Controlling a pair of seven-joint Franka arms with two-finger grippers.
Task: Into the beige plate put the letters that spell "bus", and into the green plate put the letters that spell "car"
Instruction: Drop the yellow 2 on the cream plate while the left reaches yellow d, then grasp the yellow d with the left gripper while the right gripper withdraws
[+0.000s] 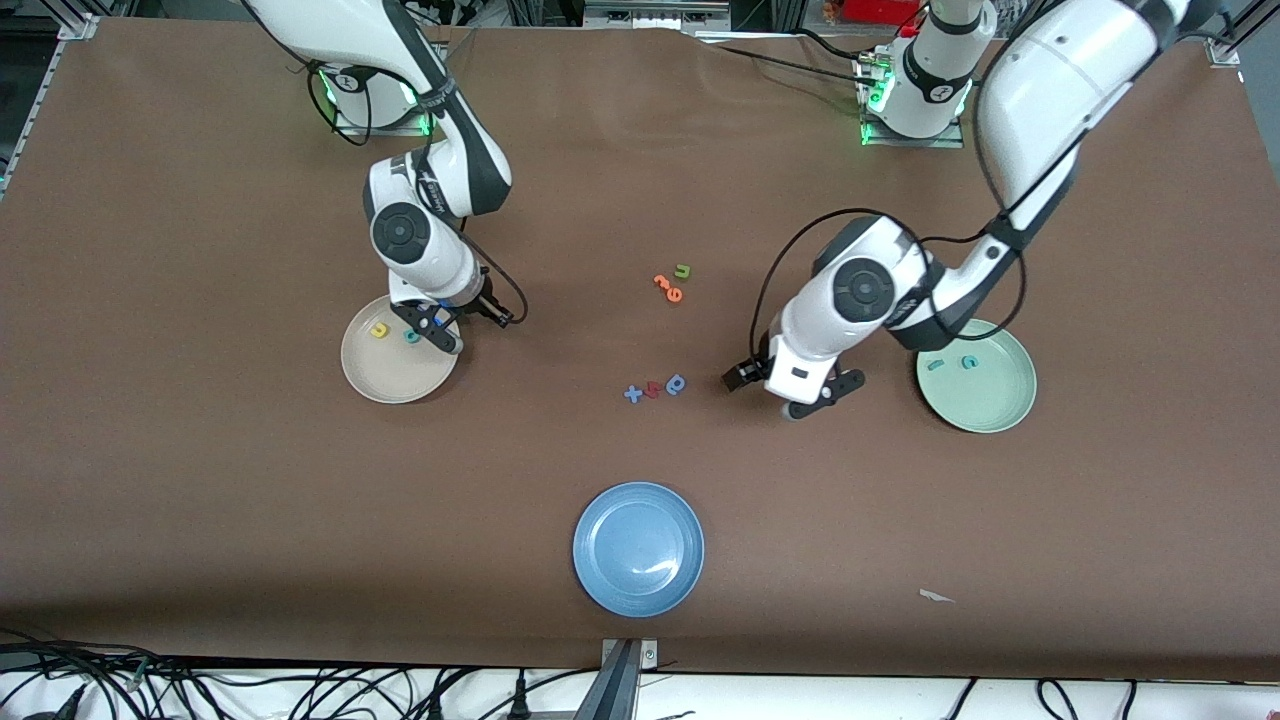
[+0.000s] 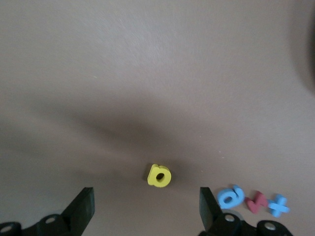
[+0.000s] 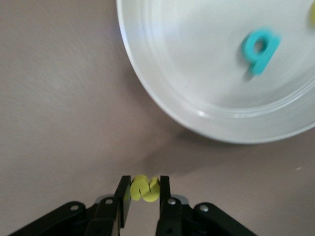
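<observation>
Read your surface as a clock from the front camera. The nine o'clock plate holds the "u" and the "b". The "s" sits in the right gripper jaws off its rim. The three o'clock plate holds the "r" and the "c". The "a" lies near the central row of letters. A third plate sits at six.

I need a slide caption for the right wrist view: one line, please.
Right gripper shut on the yellow "s", beside the beige plate holding the teal "b".
</observation>
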